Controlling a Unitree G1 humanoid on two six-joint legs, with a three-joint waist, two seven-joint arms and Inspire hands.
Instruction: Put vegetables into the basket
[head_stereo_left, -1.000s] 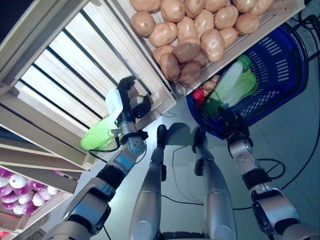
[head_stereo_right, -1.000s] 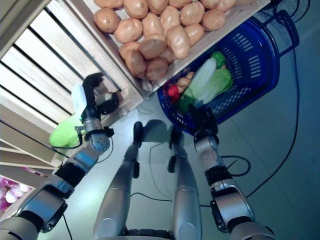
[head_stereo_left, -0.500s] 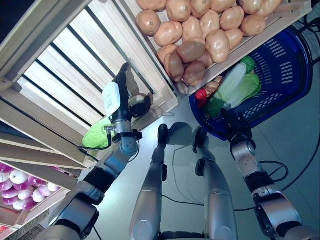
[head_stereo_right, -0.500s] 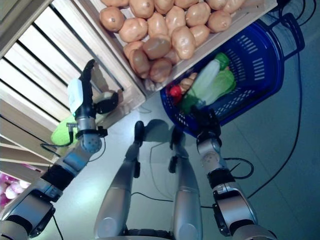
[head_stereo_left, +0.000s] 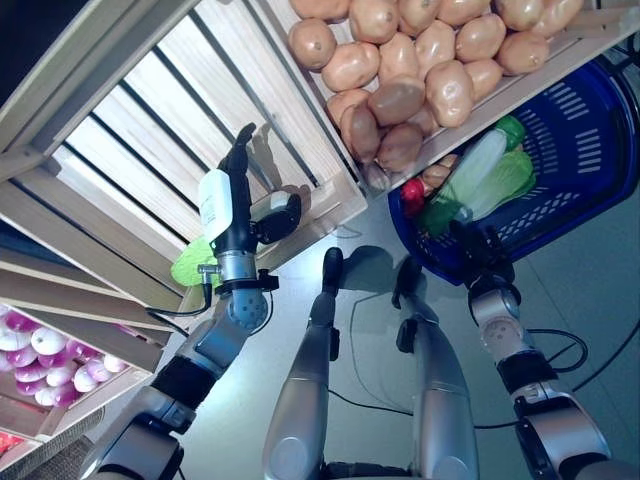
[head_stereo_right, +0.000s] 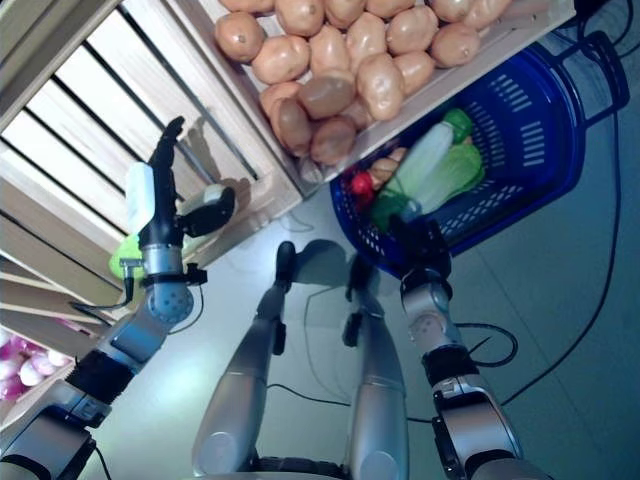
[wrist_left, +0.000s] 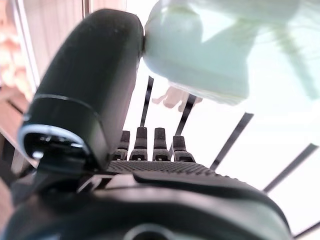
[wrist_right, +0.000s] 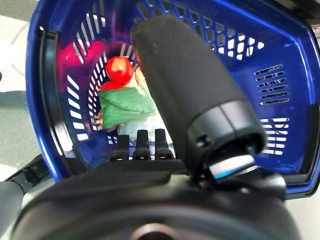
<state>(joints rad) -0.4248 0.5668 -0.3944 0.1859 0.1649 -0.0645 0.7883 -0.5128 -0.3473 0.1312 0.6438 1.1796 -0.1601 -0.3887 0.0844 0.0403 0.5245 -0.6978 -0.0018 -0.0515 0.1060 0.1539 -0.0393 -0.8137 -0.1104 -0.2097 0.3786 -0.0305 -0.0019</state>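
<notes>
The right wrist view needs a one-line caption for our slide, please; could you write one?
Right hand at the blue basket's rim, looking in at a red tomato and leafy greens.

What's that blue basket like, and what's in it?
The blue basket looks like slotted plastic with a dark handle at its far end. It sits on the grey floor beside the wooden crate of potatoes. Inside lie a leafy green cabbage, a red tomato and something orange-brown. The robot's right hand is at its near rim; the hand is open and empty.
</notes>
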